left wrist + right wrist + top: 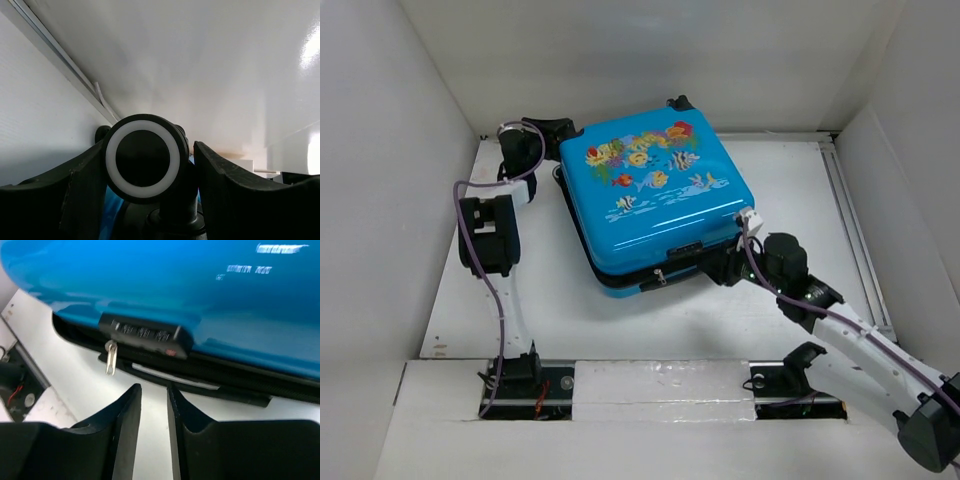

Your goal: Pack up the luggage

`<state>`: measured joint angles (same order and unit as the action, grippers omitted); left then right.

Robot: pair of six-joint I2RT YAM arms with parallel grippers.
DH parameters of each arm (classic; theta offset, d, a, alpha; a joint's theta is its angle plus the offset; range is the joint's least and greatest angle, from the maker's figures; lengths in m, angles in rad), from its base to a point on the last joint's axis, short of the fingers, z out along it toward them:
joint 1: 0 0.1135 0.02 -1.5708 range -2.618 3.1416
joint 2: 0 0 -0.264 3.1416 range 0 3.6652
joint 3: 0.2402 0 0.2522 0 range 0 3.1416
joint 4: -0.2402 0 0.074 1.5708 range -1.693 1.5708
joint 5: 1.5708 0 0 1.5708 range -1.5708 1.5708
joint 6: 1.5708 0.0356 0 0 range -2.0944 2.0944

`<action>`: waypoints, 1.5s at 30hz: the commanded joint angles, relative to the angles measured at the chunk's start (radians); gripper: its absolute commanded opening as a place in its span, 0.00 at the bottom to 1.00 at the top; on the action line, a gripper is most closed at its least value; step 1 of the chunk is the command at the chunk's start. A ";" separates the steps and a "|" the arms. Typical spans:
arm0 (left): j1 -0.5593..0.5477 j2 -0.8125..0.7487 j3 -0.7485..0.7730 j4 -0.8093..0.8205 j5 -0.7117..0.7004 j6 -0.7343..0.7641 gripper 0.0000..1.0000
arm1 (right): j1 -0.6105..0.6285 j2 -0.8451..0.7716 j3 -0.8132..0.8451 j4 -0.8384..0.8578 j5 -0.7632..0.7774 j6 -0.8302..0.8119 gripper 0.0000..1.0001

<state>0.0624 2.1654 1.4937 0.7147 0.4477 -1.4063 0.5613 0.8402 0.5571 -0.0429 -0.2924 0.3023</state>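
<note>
Blue fish-print suitcase (655,190) lying flat, nearly shut, on the table (560,310): the left gripper (556,133) is straddling a rear wheel (143,158) (grip cannot be told), the right gripper (154,405) is hovering slightly apart, empty, before the combination lock (142,333); the stiff, slick shell is probably best taken at its edges.

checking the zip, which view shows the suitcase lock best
Right wrist: the lock sits close, zipper pull hanging below it. Top external shows only a tiny dark patch; left wrist shows just a wheel.
</note>
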 commanded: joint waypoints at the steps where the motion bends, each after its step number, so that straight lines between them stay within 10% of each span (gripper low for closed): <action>1: 0.037 -0.131 -0.026 0.120 0.009 0.044 0.00 | 0.041 -0.067 -0.034 0.011 0.006 0.012 0.32; 6: 0.051 -0.220 -0.056 0.033 0.028 0.118 0.00 | 0.141 -0.035 -0.069 0.080 -0.004 -0.014 0.56; 17: 0.051 -0.364 -0.047 -0.142 0.028 0.211 0.00 | 0.227 0.155 -0.079 0.256 0.124 0.001 0.67; 37: 0.070 -0.314 0.316 -0.518 0.029 0.202 0.00 | 0.238 0.217 -0.046 0.287 0.055 0.031 0.75; 45: 0.097 -0.391 0.157 -0.509 0.037 0.249 0.00 | 0.238 0.296 -0.109 0.538 0.098 0.122 0.69</action>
<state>0.1165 1.8984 1.6684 0.0406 0.4866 -1.1946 0.7933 1.1069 0.4660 0.3164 -0.2199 0.3824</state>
